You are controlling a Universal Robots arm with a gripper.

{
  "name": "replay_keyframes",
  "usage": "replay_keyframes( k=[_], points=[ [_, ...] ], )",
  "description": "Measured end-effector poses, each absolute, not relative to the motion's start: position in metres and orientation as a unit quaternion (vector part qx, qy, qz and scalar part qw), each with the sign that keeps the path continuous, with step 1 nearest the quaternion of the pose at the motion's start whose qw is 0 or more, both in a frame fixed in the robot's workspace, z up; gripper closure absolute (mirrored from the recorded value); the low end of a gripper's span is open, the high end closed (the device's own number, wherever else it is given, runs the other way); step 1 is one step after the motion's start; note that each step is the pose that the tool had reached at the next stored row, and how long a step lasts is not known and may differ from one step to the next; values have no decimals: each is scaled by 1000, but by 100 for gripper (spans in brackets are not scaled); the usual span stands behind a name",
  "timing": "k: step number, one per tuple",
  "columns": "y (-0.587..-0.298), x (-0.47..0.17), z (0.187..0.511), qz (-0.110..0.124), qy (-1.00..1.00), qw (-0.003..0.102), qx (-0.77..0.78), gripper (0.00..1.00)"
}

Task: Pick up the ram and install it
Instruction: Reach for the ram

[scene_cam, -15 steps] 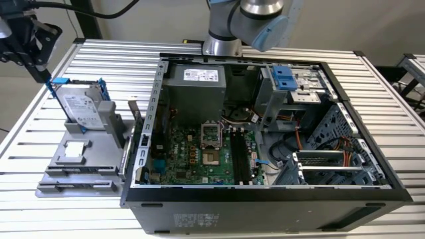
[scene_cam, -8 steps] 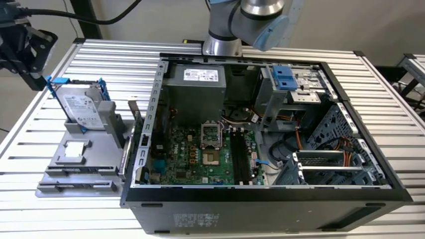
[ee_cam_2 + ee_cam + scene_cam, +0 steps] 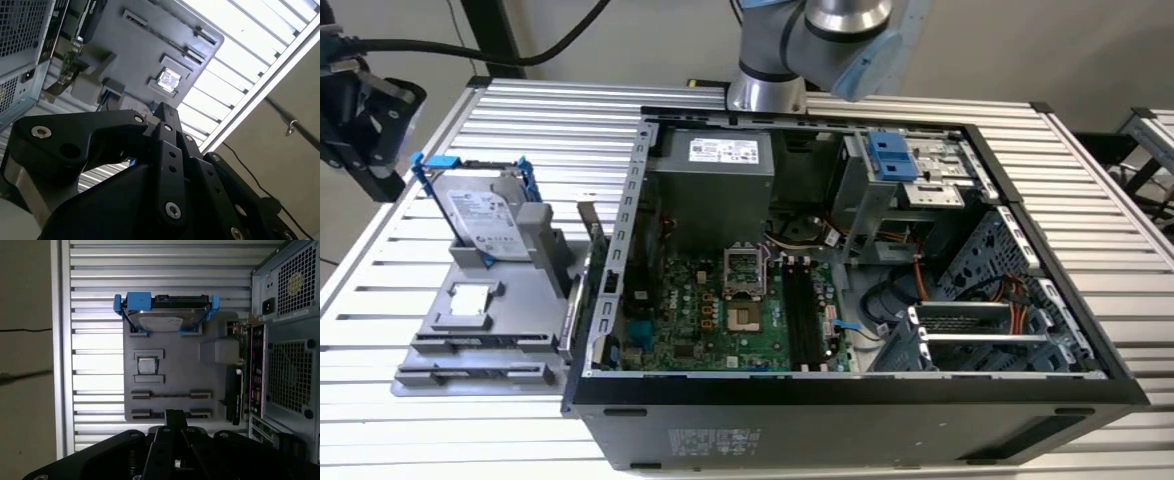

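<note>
The ram (image 3: 231,392) is a long dark stick standing on edge between small holders at the end of the grey parts tray (image 3: 172,370) away from the hard drive; in the exterior view the ram (image 3: 572,308) shows as a thin dark strip. My gripper (image 3: 173,416) hangs above the tray, well clear of the ram, with its black fingers (image 3: 167,116) shut together and nothing between them. From outside, the gripper (image 3: 367,130) sits at the exterior view's far left. The black memory slots (image 3: 807,310) lie on the motherboard inside the open case.
A silver hard drive in a blue bracket (image 3: 165,315) stands at one end of the tray, a square chip (image 3: 146,366) beside it. The open case (image 3: 854,390) rests on the slatted aluminium table (image 3: 400,400). The arm's base (image 3: 767,90) stands behind the case.
</note>
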State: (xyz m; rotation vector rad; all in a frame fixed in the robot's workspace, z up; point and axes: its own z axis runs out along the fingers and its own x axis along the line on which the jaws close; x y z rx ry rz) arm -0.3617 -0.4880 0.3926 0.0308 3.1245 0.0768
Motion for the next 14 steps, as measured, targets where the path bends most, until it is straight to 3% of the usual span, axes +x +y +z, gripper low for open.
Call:
replay_keyframes(
  k=[14],
  points=[
    [-520,-353,393,25,1000,6,9,100]
  ],
)
